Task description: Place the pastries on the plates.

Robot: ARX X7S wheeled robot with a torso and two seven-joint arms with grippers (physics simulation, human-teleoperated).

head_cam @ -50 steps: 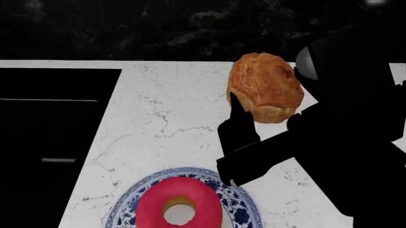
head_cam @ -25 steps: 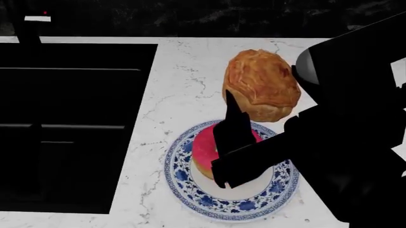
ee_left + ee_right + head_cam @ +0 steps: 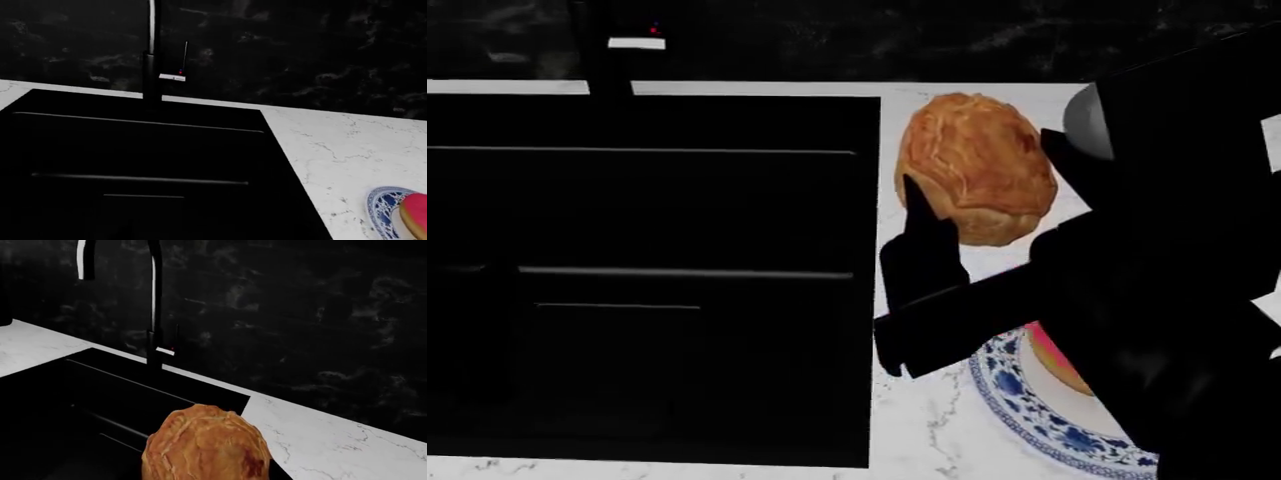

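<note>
Head view: the right gripper (image 3: 981, 235) holds the golden-brown flaky bun (image 3: 977, 165) in the air, its jaws clamped on the bun's lower part; one dark finger (image 3: 924, 250) rises against the bun's near side, while the other is lost in the black bulk of the right arm (image 3: 1174, 250). The bun hangs above the white marbled table (image 3: 961, 420), just beside the right edge of the black sink (image 3: 647, 270). Below the arm, at the lower right, part of the blue floral-rimmed plate (image 3: 1014, 400) rests on the table; a sliver of the pink-iced donut (image 3: 1052, 365) lies on it, mostly hidden by the arm.

Right wrist view: the bun (image 3: 207, 445) fills the lower centre, with the sink (image 3: 80, 410) and the black faucet (image 3: 155, 305) behind it against a dark marbled wall (image 3: 307, 315).

Left wrist view: sink (image 3: 133, 165), faucet (image 3: 152, 55) and table (image 3: 340, 145) are seen, with the plate's rim (image 3: 381, 210) and the donut's edge (image 3: 417, 220) at the corner. The left gripper itself shows only faintly at the left of the head view, black against the black sink, so its jaws cannot be judged. The second plate is out of view.
</note>
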